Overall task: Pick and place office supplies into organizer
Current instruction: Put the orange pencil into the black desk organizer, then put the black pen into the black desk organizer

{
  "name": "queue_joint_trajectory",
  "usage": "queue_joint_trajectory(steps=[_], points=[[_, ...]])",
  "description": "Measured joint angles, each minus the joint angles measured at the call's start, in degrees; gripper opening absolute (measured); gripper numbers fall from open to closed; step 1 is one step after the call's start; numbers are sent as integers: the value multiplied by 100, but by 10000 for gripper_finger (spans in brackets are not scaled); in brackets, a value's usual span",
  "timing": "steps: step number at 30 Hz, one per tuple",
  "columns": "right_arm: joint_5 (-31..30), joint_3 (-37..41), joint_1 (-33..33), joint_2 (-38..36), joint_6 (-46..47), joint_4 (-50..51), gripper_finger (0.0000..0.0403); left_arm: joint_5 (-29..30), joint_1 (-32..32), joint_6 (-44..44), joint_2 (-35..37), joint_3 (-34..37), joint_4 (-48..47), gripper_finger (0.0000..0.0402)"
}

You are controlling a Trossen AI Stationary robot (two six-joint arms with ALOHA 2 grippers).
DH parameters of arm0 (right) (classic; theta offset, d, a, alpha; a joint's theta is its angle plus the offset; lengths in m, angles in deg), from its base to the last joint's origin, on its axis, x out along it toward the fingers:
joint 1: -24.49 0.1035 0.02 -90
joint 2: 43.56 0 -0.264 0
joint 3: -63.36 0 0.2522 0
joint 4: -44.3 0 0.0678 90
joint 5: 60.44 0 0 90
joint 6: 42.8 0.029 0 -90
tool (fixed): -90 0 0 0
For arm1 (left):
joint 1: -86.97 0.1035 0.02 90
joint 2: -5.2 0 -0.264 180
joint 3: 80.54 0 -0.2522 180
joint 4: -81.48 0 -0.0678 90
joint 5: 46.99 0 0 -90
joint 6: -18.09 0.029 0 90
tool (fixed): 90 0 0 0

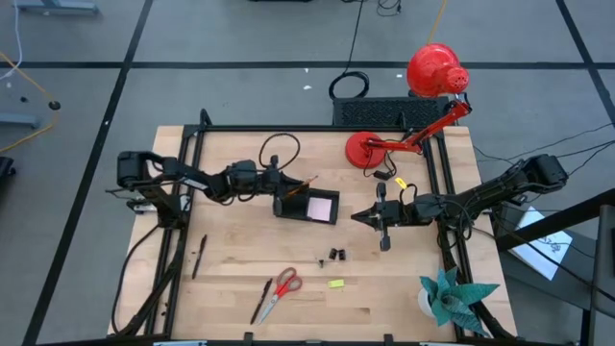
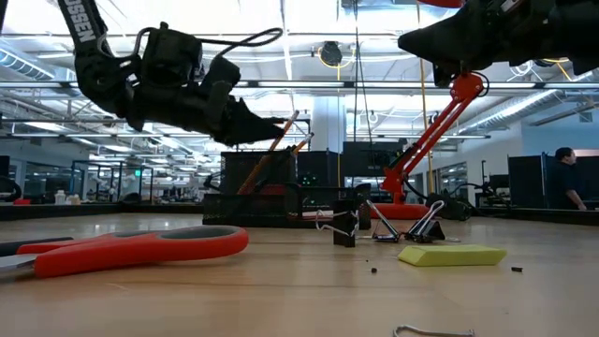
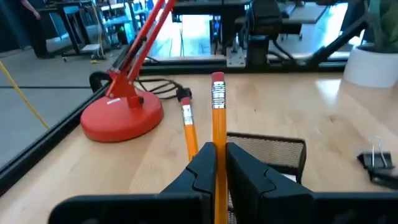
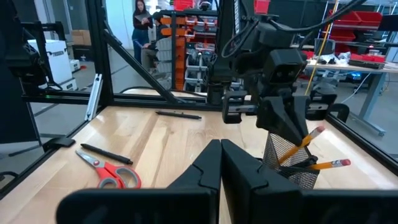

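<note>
Scissors (image 1: pixel 283 288) well before organizer (image 1: pixel 307 206)

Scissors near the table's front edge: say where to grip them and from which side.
Come straight down on the scissors. They lie flat with a black pen close beside them. Probably best is the narrow neck where the red handles meet the blades, fingers closing across it; the handle loops look too wide.

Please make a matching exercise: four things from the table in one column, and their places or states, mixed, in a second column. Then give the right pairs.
Things:
1. scissors
2. sticky notes
3. pencil
4. yellow piece

Places or states:
A. inside the organizer
B. held in the left gripper
C. flat on the table, near the front edge, beside a black pen
D. on the table, near the clips

Pairs: 1-C, 2-A, 3-B, 4-D
</note>
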Motion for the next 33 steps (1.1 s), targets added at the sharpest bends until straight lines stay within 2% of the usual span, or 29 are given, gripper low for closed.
queue_joint_trajectory(steps=[7,18,26,33], points=[[0,0,0,-1,0,17,4,-34,14,-8,-339,-8,267,30],[-2,0,0,0,-14,15,4,-69,27,-203,-363,-15,151,36],[-7,0,0,1,-15,4,4,-87,-3,-96,-195,-7,97,111],[-9,0,0,-1,-16,4,4,-61,-50,33,586,-7,52,175]])
